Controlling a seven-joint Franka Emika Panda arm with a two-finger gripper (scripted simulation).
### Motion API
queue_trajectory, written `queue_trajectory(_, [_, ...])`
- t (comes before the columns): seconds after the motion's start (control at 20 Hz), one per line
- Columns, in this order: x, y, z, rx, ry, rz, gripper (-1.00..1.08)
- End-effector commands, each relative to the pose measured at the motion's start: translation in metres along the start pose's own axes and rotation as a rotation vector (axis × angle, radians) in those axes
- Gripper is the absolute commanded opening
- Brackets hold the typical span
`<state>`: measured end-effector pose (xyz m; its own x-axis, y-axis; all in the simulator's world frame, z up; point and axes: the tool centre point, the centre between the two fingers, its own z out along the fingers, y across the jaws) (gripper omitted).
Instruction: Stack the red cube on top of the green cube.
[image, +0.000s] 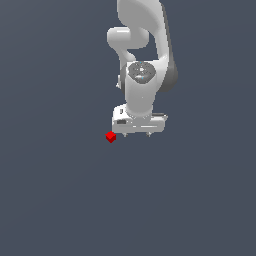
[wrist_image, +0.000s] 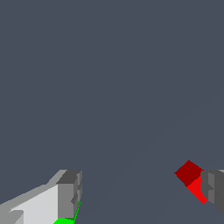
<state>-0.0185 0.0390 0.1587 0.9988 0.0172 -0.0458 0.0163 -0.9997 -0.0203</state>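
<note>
- The worktop (image: 55, 200) is plain dark grey-blue, with no walls showing.
- My pincer (wrist_image: 140, 192) hangs spread apart, gripping nothing.
- The red cube (image: 111, 137) sits beside one finger; the green cube (wrist_image: 65, 221) peeks behind the other.

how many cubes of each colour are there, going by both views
red cube: 1
green cube: 1, only a sliver showing in the wrist view, hidden in the exterior view
total: 2
</note>
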Motion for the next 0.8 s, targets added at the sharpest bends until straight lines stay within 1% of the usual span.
queue_trajectory(0.0, [0.0,0.0,0.0,0.0,0.0,0.0,1.0])
queue_trajectory(0.35, [-0.005,0.003,0.003,-0.001,0.001,-0.029,1.0])
queue_trajectory(0.75, [-0.022,0.017,0.015,-0.006,0.006,-0.131,1.0])
